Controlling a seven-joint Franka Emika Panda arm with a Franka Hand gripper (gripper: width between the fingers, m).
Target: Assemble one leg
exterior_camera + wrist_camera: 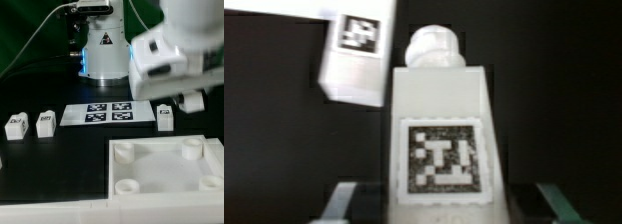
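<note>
On my wrist feed the gripper (446,206) has its 2 fingers (345,200) closed on the leg, 1 on each side. The leg sits squarely in the gap between them, and the fingers' black pads press against both of the leg's sides, so it is gripped. Its tagged face is turned toward the wrist camera, and its narrow rounded tip (434,45) points away from the fingers. Beyond the tip, off to 1 side, is another white piece with a tag (356,45); I cannot tell what it is.

From the exterior view, the same leg (165,117) is the white piece under the gripper; another leg rests on the black table just beside the end of the marker board (110,113) on the exterior view's right. The tabletop panel (165,185), with its round corner sockets, lies near it toward the camera. The arm's wrist (160,60) is blurred above it, so the fingers cannot be read from there. 2 more legs (14,125) (43,122) stand well apart from it, past the board's other end on the exterior view's left. The robot base (105,50) is behind the board.
</note>
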